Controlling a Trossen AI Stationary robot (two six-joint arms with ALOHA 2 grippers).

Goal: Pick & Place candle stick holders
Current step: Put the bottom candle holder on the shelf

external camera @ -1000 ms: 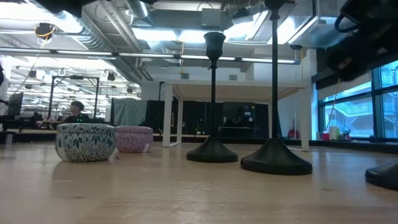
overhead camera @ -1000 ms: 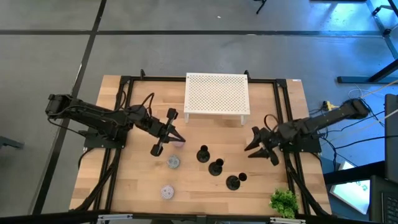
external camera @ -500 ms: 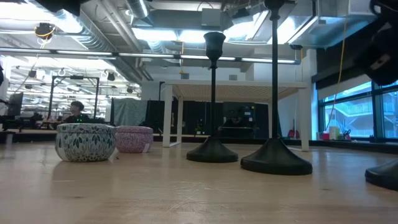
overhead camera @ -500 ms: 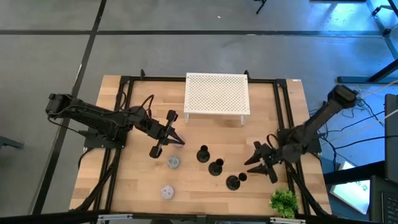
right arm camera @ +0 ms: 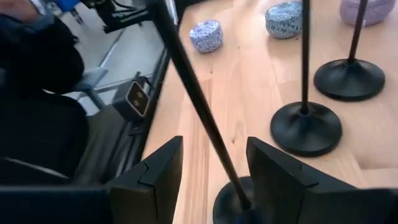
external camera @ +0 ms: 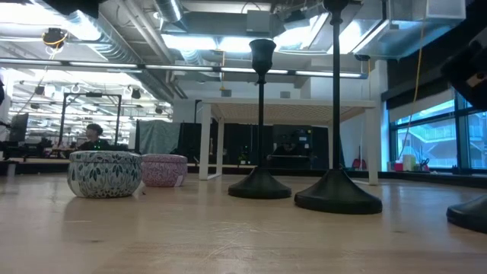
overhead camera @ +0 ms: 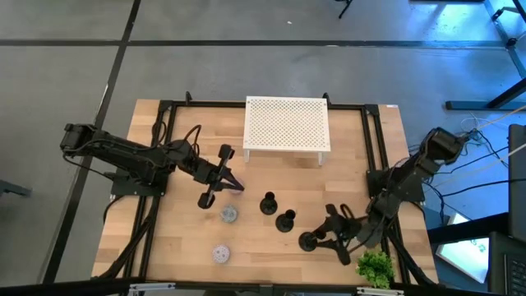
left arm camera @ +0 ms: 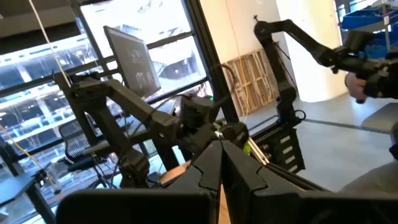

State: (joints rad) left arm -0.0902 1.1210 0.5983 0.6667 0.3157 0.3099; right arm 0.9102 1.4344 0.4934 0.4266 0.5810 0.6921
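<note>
High view: your three candle stick holders (overhead camera: 285, 220) stand in a diagonal row mid-table; right gripper (overhead camera: 325, 234) sits low at the front one, left gripper (overhead camera: 233, 183) hovers left of them. Right wrist view: fingers (right arm camera: 155, 171) part open, stem between, untouched. Left wrist view: its fingers (left arm camera: 208, 165) pressed together, empty.

A pale wooden desk (overhead camera: 181, 238) stands on a grey floor (overhead camera: 246, 70) crossed by dark seams. Seen level from the desk top, the room is an open workshop with exposed ducts (external camera: 114, 38) and strip lights (external camera: 205, 42) on the ceiling. Tall windows (external camera: 426, 137) fill the far right wall. A person (external camera: 93, 135) sits at a distant bench on the left.
</note>
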